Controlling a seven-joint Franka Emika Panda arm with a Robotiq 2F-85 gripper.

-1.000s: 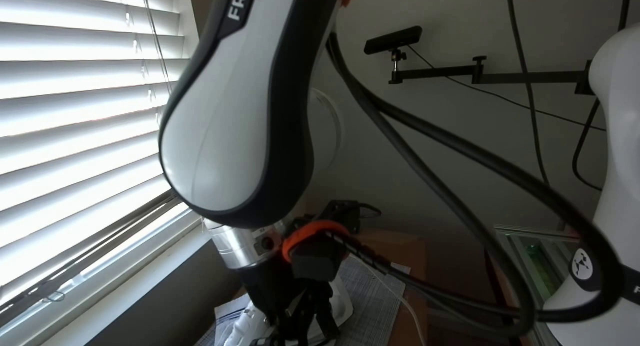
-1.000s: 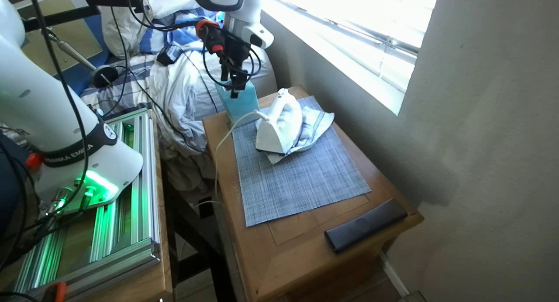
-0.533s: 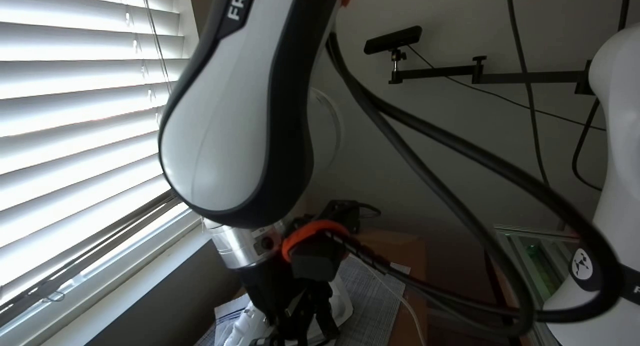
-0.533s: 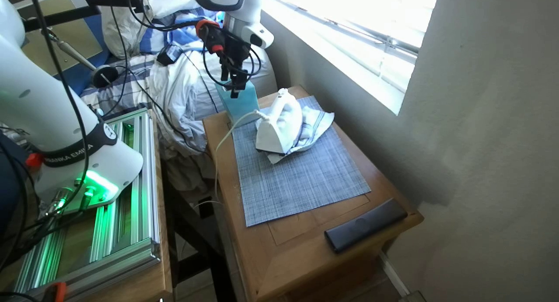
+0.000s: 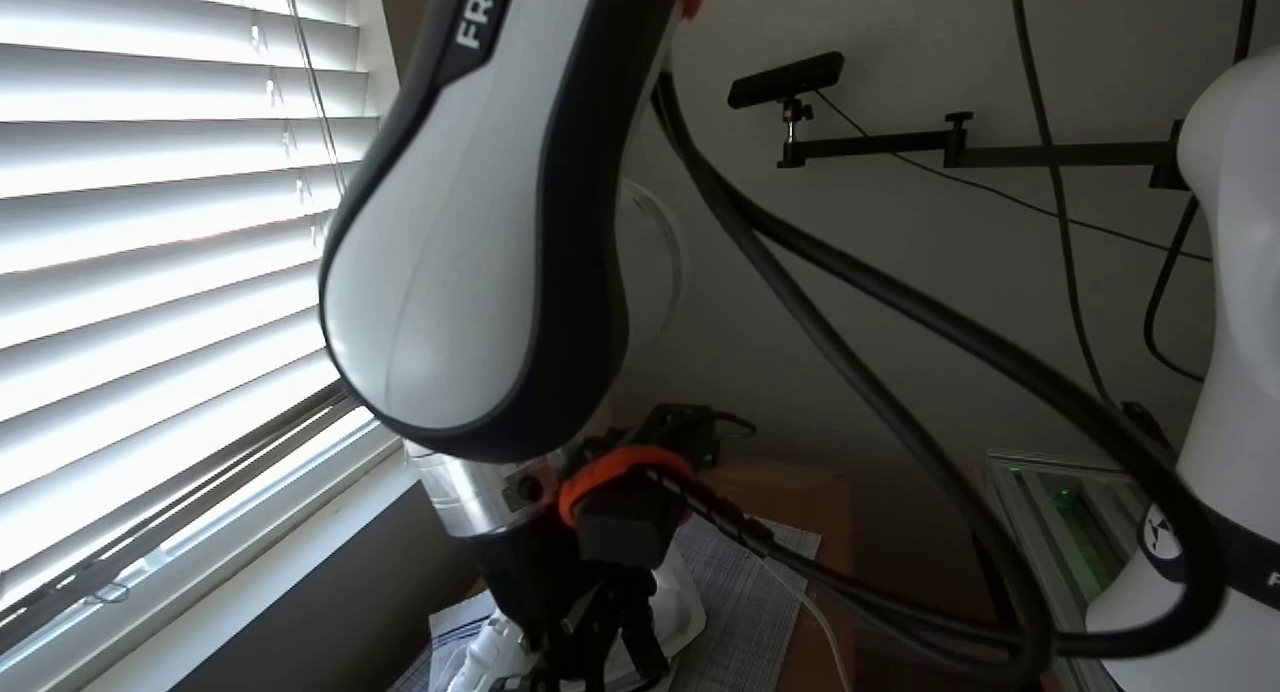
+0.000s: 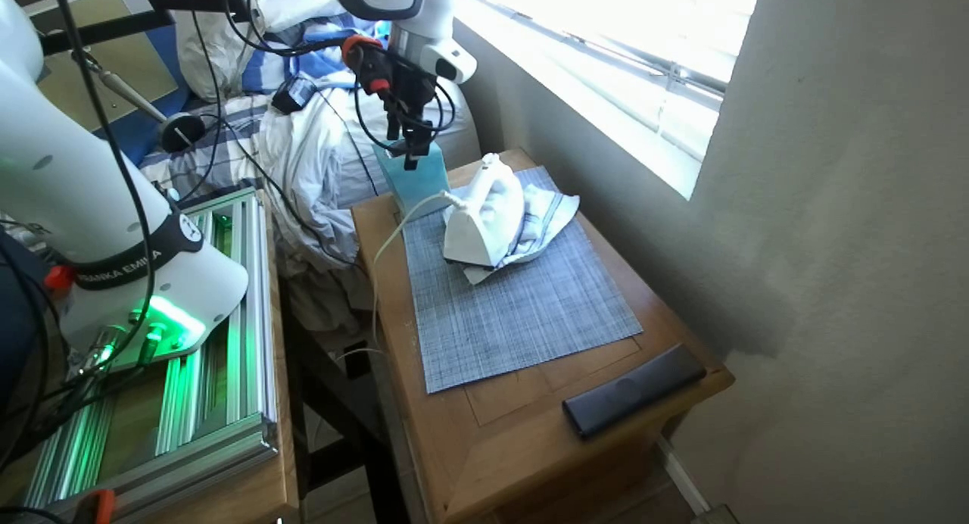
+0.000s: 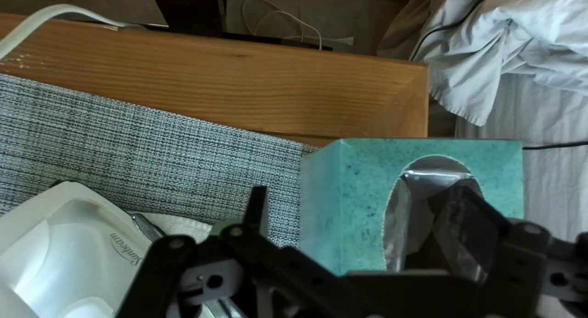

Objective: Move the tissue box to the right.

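presumably the grasping step is running: the fingers [image 7: 255, 207] are standing wide astride one wall of the tissue box [image 7: 360, 212]; pinching it is likely coming next.

Daylight glares through the blinds [image 5: 170, 162] in an exterior view, and the wall [image 5: 920, 232] is dim. In an exterior view the window [image 6: 636, 24] is blown white and green light tints the robot base [image 6: 182, 300]. In the wrist view the pincer [image 7: 360, 198] is dark, soft-edged.
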